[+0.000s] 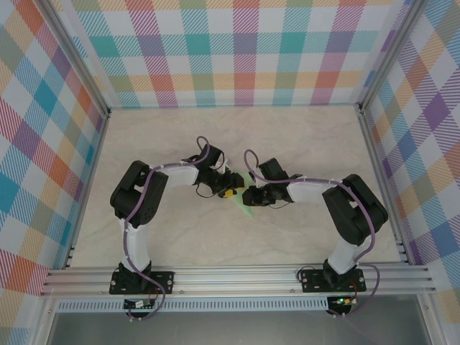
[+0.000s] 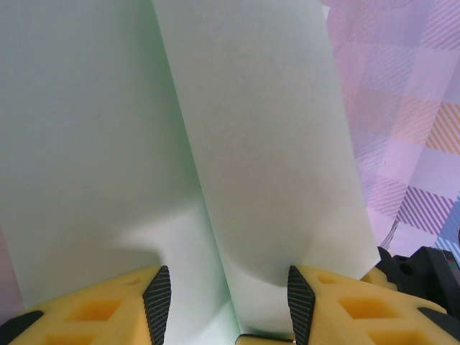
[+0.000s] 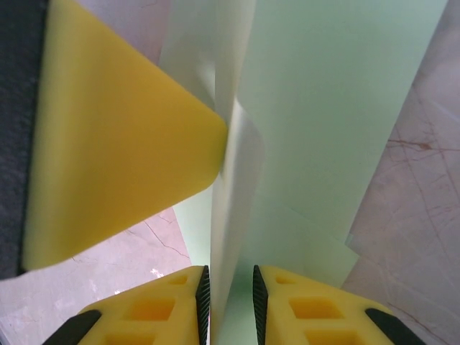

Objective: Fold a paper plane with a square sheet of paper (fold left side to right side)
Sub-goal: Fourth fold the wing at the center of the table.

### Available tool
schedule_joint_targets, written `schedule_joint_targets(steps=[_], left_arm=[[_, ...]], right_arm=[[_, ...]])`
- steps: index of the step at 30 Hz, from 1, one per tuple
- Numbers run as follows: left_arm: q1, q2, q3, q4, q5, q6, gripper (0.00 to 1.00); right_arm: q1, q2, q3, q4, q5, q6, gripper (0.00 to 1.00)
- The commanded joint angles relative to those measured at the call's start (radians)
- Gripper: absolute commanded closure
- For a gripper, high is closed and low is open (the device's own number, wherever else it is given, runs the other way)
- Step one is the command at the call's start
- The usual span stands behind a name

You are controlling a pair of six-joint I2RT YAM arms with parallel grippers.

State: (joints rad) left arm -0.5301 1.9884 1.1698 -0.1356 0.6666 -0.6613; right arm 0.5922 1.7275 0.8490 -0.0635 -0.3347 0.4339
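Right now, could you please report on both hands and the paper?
Status: left hand open over the paper; right hand part open around its layers. Folded in layers, not yet a plane. Hands crowded close together.

Pale marble-look surface (image 1: 302,136), pastel plaid walls (image 1: 237,50) on three sides, aluminium extrusion rail (image 1: 237,277) along near edge, aluminium posts (image 1: 75,57) at back corners, even light
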Motion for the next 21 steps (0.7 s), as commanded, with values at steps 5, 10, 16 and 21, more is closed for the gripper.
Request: schedule_joint_targets(steps=[5,10,16,21], left_arm=[[-0.016,0.024,0.019,-0.044,-0.032,0.027,0.51],[-0.016,0.024,0.019,-0.045,-0.032,0.028,0.51],[-0.016,0.024,0.020,-0.047,-0.033,0.027,0.51],[-0.016,0.023,0.022,-0.048,-0.033,0.029,0.51]], right_arm=[[-0.010,-0.013,0.007,0.009,-0.034,-0.003,0.70],[-0.017,-0.048,-0.002,0.006,-0.035,-0.006,0.65],[-0.046,-0.134,-0.025,-0.025,-0.030,-0.026,0.60],[-0.118,-0.192,-0.054,-0.018,-0.092,-0.015,0.57]])
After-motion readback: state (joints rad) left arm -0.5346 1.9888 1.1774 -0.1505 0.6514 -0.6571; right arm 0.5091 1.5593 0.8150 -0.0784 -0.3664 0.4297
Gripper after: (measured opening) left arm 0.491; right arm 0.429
